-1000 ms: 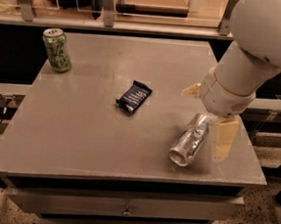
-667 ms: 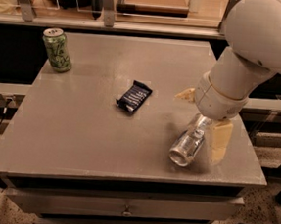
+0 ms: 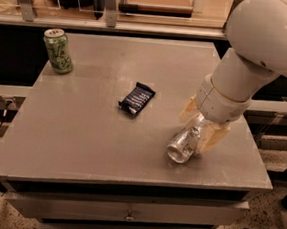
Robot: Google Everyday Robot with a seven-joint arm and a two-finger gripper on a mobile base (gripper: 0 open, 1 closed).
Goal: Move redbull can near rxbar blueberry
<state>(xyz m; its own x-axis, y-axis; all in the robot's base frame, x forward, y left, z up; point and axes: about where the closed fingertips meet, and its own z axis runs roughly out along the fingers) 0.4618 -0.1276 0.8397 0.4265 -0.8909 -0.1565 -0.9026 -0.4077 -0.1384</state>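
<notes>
**Item: redbull can [image 3: 183, 145].** Slim silver can, lying on its side with its top toward the desk's front edge. It sits close to the right edge, nearer the front-right corner.
Handling (judged): light and thin-walled, so it dents under a hard squeeze. It is smooth and slippery, and free to roll while on its side. Best taken across mid-body, jaws square to its length.

**Gripper [image 3: 196, 132].** Down at the can's rear half. I cannot tell whether it grips the can or only brackets it.

**Rxbar blueberry [image 3: 137, 98].** Flat at mid-desk [image 3: 81, 141], well apart from the can, to its left and further back.

**Green can [image 3: 58, 51].** Upright at the back-left corner.
</notes>
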